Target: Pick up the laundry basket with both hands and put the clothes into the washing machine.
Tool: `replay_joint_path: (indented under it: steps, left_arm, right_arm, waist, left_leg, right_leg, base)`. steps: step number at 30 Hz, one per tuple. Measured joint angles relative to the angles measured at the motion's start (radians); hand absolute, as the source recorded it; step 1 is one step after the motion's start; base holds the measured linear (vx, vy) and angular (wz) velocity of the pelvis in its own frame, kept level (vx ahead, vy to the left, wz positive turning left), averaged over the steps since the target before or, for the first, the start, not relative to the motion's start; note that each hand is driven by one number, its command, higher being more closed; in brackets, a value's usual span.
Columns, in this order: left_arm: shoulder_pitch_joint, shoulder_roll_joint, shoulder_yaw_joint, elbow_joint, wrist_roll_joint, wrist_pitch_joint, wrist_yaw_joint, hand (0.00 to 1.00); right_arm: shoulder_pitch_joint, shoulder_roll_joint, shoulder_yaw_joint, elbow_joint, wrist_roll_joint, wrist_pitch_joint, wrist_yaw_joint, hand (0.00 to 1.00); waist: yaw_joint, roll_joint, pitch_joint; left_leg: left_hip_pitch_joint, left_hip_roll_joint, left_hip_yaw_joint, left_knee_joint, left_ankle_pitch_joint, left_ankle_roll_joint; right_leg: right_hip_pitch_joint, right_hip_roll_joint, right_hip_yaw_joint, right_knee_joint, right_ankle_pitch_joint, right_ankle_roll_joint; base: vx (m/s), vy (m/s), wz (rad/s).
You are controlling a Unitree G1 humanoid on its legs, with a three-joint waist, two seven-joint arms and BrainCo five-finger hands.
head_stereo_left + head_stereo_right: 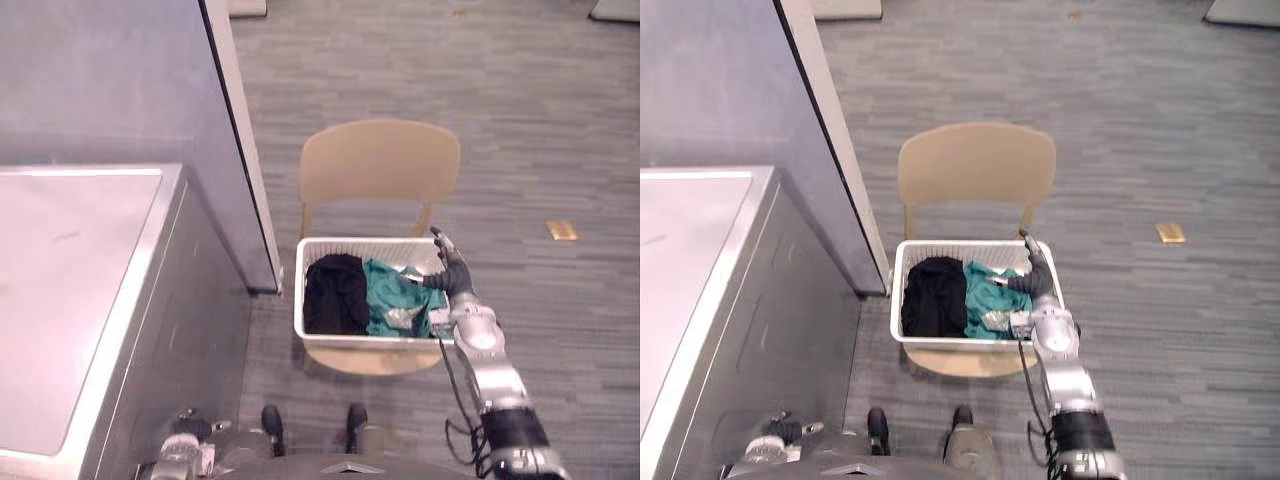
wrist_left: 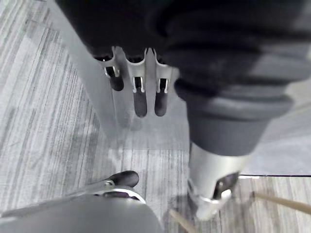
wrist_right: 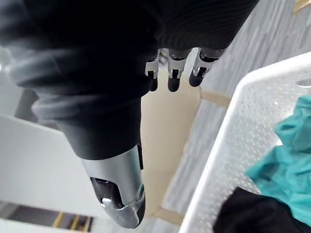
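One hand is placed: the right hand (image 1: 452, 272), fingers straight and apart, is just beside the right rim of the white laundry basket (image 1: 365, 343), which lies long-axis left-right on the tan chair (image 1: 380, 160). The left hand (image 2: 140, 99) hangs relaxed, near-left beside the washing machine (image 1: 70, 290), well apart from the basket; open floor lies right.

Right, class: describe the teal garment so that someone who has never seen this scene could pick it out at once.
Find the tan chair on the grey carpet; a white laundry basket sits on its seat. Two garments lie inside: the teal garment is on the side by the robot's right hand, and its bright colour sets it apart from the black garment beside it.
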Motion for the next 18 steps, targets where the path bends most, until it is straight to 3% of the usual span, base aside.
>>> replay_joint_path:
  steps: [3,8,14,18]
  left_arm:
    - [-0.066,0.001,-0.003,-0.001,-0.002,-0.007,0.003,0.0]
    - [-0.126,0.016,-0.028,-0.01,-0.043,-0.01,0.023,0.0]
    - [-0.157,0.022,-0.045,-0.029,-0.137,-0.035,0.04,0.0]
    - [-0.178,0.02,-0.053,-0.029,-0.142,-0.035,0.055,0.0]
  right_arm:
    - [-0.22,-0.122,0.173,0.149,0.0,0.0,0.041,0.0]
    - [-0.495,-0.249,0.395,0.305,0.0,0.001,0.089,0.0]
    - [-0.636,-0.281,0.508,0.362,0.004,-0.002,0.106,0.0]
    - [-0.677,-0.28,0.565,0.377,0.002,-0.002,0.106,0.0]
  waist:
    - [0.006,0.002,0.087]
    - [0.027,0.013,0.188]
    - [0.064,0.019,0.26]
    - [0.077,0.018,0.275]
  left_leg:
    - [-0.07,-0.004,-0.022,0.005,0.032,0.01]
    - [-0.159,-0.001,-0.034,0.059,0.036,0.013]
    - [-0.231,0.005,-0.05,0.093,0.038,0.014]
    - [-0.269,0.007,-0.06,0.103,0.039,0.013]
  right_leg:
    - [-0.064,-0.004,-0.012,0.014,0.025,-0.004]
    - [-0.135,-0.007,-0.015,0.042,0.037,-0.008]
    - [-0.193,-0.006,-0.022,0.066,0.044,-0.013]
    - [-0.227,-0.006,-0.027,0.079,0.04,-0.017]
  base:
    - [-0.14,0.027,0.16]
    - [-0.11,0.021,0.07]
    - [-0.03,0.001,0.06]
    - [0.0,-0.002,0.07]
